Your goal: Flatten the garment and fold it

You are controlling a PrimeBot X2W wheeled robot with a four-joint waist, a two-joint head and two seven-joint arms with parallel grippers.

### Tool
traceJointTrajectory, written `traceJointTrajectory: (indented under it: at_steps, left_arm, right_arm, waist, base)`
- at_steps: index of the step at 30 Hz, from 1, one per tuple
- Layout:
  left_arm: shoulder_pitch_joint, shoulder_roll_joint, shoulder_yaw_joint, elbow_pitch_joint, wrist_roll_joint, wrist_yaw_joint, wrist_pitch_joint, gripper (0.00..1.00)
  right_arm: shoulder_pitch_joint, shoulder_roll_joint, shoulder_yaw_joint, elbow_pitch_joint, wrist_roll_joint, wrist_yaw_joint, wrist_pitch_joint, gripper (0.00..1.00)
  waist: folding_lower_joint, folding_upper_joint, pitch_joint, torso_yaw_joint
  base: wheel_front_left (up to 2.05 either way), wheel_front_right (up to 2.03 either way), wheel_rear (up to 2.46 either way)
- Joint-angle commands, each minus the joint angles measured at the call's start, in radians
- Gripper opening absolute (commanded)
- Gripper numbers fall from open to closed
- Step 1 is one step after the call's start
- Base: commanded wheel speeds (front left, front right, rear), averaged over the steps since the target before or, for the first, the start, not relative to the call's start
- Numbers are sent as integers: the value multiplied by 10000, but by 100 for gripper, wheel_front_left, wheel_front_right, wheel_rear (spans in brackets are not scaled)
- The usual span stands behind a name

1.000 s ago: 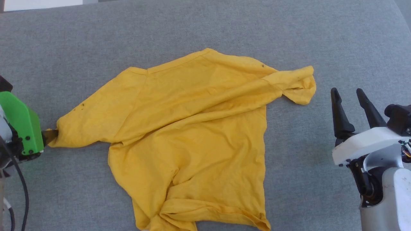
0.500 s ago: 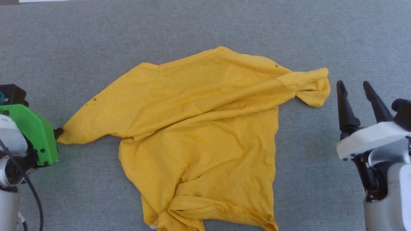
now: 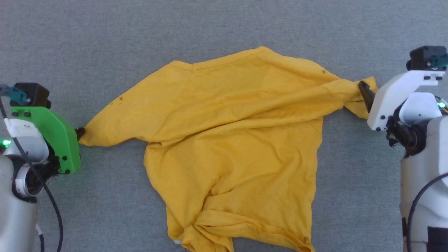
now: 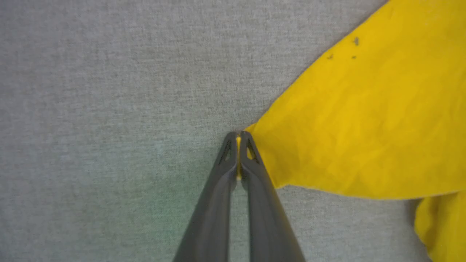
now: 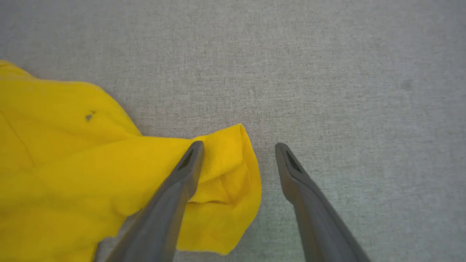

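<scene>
a grey woven surface lies flat before me, its fine weave plain under bright, even light; close up it reads paler, with a faint greenish cast low in my left wrist view.

The bench is lying flat under a grey, finely woven cover, running past every edge of the head view, looking plain and even
</scene>
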Motion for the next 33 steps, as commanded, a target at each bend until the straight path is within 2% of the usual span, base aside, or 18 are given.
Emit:
traceJointTrajectory:
  at_steps: [1, 3, 4, 5, 8, 10, 13, 15, 16, 19, 23, 26, 33]
  left_arm:
    - [-68, -138, -152, 126, 39, -58, -38, 0]
    - [-161, -162, -239, 152, 57, -95, -75, 0]
    - [-192, -168, -293, 174, 61, -124, -91, 0]
    - [-215, -164, -332, 186, 66, -149, -109, 0]
    - [-287, -79, -483, 119, 14, -325, -313, 0]
    - [-405, 103, -577, -52, 11, -456, -647, 0]
    - [-730, 576, -712, -345, 114, -573, -1331, 0]
    - [-1109, 1012, -736, -501, 374, -602, -1920, 0]
    - [-1933, 1540, -677, -563, 933, -617, -2954, 0]
    - [-2871, 1853, -663, -429, 1548, -621, -3897, 0]
    - [-4298, 2025, -725, 32, 2244, -612, -4922, 0]
    - [-5474, 2031, -733, 434, 2777, -416, -5601, 0]
    - [-8027, 1693, -551, 1247, 3739, 621, -7165, 0]
  right_arm:
    - [-258, -3, -49, 188, -92, -13, 500, 100]
    - [-471, 0, -160, 518, -142, -13, 1413, 100]
    - [-528, 1, -175, 659, -198, -13, 1973, 83]
    - [-569, 3, -166, 721, -180, -13, 2393, 54]
    - [-653, 7, -43, 663, -53, -13, 3523, 0]
    - [-742, -4, 101, 365, 8, -13, 3760, 0]
    - [-1008, -192, 289, -211, 57, -13, 3365, 0]
    - [-1297, -388, 433, -541, 70, -13, 2955, 0]
    - [-2001, -723, 635, -928, 57, -13, 2148, 0]
    - [-2836, -1030, 818, -1010, 23, -13, 1485, 0]
    - [-4140, -1423, 1095, -813, -173, -13, 973, 0]
    - [-5244, -1591, 1301, -679, -358, -13, 615, 0]
    - [-7772, -1537, 1355, -417, -898, -13, -748, 0]
  waist:
    - [0, -1, 95, 121]
    - [0, -1, 151, 186]
    - [0, -1, 162, 210]
    - [0, -1, 170, 226]
    - [0, -1, 209, 264]
    - [0, -1, 246, 278]
    - [0, -1, 280, 271]
    - [0, -1, 301, 252]
    - [0, -1, 357, 239]
    - [0, -1, 477, 234]
    - [0, -1, 737, 225]
    - [0, -1, 1002, 206]
    - [0, -1, 1584, 150]
  base:
    - [0, 0, 0]
    - [0, 0, 0]
    - [0, 0, 0]
    - [0, 0, 0]
    - [0, 0, 0]
    - [0, 0, 0]
    - [0, 0, 0]
    - [0, 0, 0]
    - [0, 0, 0]
    - [0, 0, 0]
    - [0, 0, 0]
    - [0, 0, 0]
    - [0, 0, 0]
